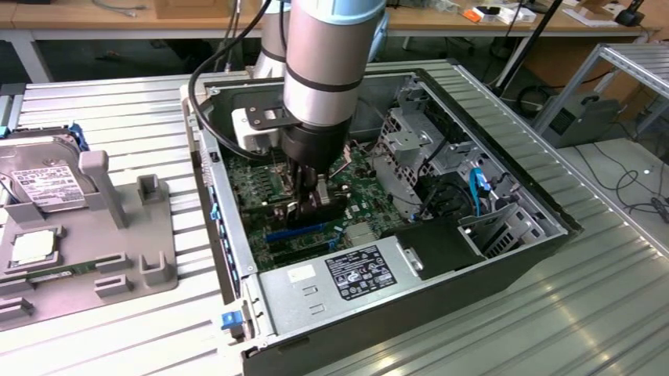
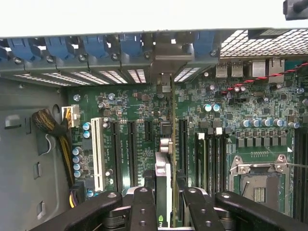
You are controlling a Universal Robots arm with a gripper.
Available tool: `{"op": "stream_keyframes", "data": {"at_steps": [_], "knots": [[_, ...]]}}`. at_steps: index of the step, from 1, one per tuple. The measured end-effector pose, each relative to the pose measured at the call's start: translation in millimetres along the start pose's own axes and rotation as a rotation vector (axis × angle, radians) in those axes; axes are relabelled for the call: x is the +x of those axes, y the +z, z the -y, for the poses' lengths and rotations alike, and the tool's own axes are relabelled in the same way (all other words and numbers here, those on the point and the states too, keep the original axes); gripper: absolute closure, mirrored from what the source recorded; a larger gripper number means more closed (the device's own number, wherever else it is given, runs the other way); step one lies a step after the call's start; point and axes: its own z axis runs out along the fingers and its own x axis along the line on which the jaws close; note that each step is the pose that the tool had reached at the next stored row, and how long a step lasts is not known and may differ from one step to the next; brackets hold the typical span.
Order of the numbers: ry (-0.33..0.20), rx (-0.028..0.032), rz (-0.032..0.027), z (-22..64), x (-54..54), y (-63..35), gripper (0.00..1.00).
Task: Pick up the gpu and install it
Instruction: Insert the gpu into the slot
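Note:
The gpu [image 2: 166,159] stands on edge between my gripper's [image 2: 166,204] two black fingers [image 2: 143,207], so the gripper is shut on it. Its silver end bracket [image 2: 168,62] lies against the row of rear slot openings with blue clips. The card runs along a black expansion slot of the green motherboard [image 2: 139,110]; whether it is fully seated I cannot tell. In the exterior view the arm reaches down into the open computer case [image 1: 522,204], and the gripper [image 1: 312,205] holds the dark gpu [image 1: 319,213] low over the motherboard.
A white slot [image 2: 97,154], memory sticks [image 2: 211,159] and the CPU socket [image 2: 257,178] flank the card. Inside the case are the power supply [image 1: 345,274], a metal drive cage [image 1: 418,153] and a blue cable [image 1: 479,188]. A hard drive [image 1: 47,188] rests on a grey fixture beside the case.

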Motion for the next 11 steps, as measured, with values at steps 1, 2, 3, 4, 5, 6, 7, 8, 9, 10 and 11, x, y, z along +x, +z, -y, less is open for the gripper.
{"op": "stream_keyframes", "data": {"at_steps": [1, 2, 3, 4, 5, 6, 7, 8, 9, 10, 11], "knots": [[0.0, 0.0, 0.0001, 0.0, 0.2, 0.8, 0.73], [0.0, 0.0001, 0.0002, 0.0, 0.2, 1.6, 0.73], [0.0, 0.0001, 0.0002, 0.0, 0.3, 2.4, 0.73], [0.0, 0.0001, 0.0001, 0.0, 0.3, 3.1, 0.73], [0.0, 0.0, 0.0001, -0.1, 0.3, 3.9, 0.73], [0.0, 0.0001, 0.0001, -0.4, 0.4, 5.1, 0.73], [0.0, 0.0, -0.0001, -1.2, 0.4, 5.5, 0.73], [0.0, 0.0, -0.0001, -1.5, 0.4, 5.9, 0.73], [0.0, 0.0, -0.0001, -1.6, 0.4, 5.9, 0.73], [0.0, 0.0, 0.0, -1.6, 0.4, 6.1, 0.73], [0.0, 0.0, 0.0, -1.6, 0.4, 6.4, 0.73]]}}
